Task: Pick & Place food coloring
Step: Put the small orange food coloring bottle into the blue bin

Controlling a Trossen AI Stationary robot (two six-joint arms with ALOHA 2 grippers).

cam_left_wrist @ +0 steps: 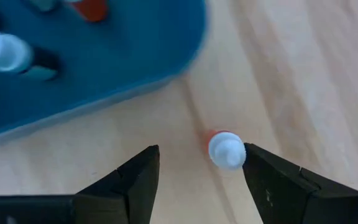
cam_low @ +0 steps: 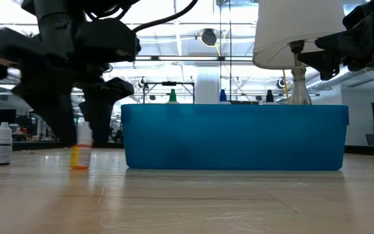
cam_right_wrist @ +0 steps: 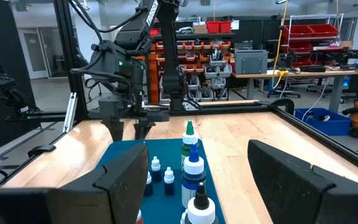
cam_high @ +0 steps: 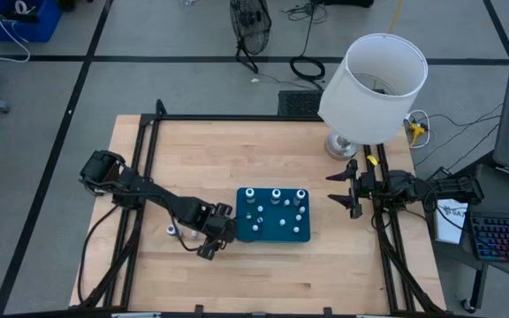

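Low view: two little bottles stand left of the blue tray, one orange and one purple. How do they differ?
The orange bottle has an orange body; the purple bottle is pale with a purple label. The orange bottle sits between the open jaws of the left gripper; the purple bottle stands alone, farther from the teal tray. Both are upright on the table, white-capped.

The high view looks straight down on the whole counter (cam_high: 263, 177). The low view sits at counter height, close against the teal tray (cam_low: 236, 138). The left wrist view looks closely down past the tray's edge; the right wrist view faces across the tray from farther off.
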